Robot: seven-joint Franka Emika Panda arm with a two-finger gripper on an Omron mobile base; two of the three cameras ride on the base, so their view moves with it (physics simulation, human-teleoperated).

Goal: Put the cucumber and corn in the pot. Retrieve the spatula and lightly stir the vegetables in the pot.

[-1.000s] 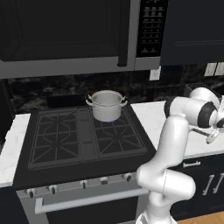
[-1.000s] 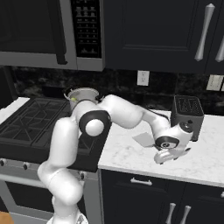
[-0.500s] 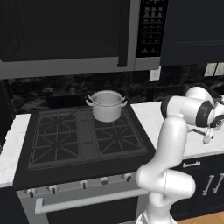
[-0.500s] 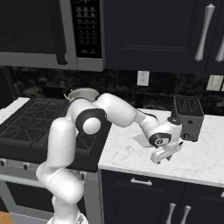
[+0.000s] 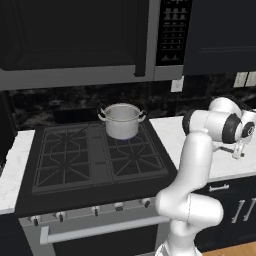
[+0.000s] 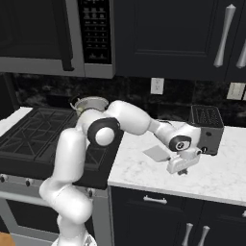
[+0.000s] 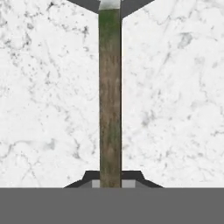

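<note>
- Spatula [image 6: 157, 153] lies flat on the white marble surface [image 6: 216, 175] to the right of the stove, its light-grey squarish blade pointing back toward the cooktop and its thin dark handle running under the robot's hand.
- In the hand view the handle [image 7: 110, 96] runs straight up the middle of the picture (brownish-green there, with a grey neck at the top), and the two dark fingertips [image 7: 87, 177] sit tight against either side of it at the bottom.
- Gripper [image 6: 181, 169] is closed on the spatula handle, low over the marble; whether the handle has left the surface at all is hard to tell from these angles.
- A black toaster [image 6: 206, 129] stands just behind the gripper, near the wall.
- Pot [image 5: 121, 120] sits on the rear right burner of the black stove [image 5: 75, 165], well apart from the spatula; its shiny steel wall and two loop handles show, but its contents cannot be made out.
- From the left base view the arm reaches out to the right, with the gripper [image 5: 239, 150] hanging over the surface at the picture's edge.
</note>
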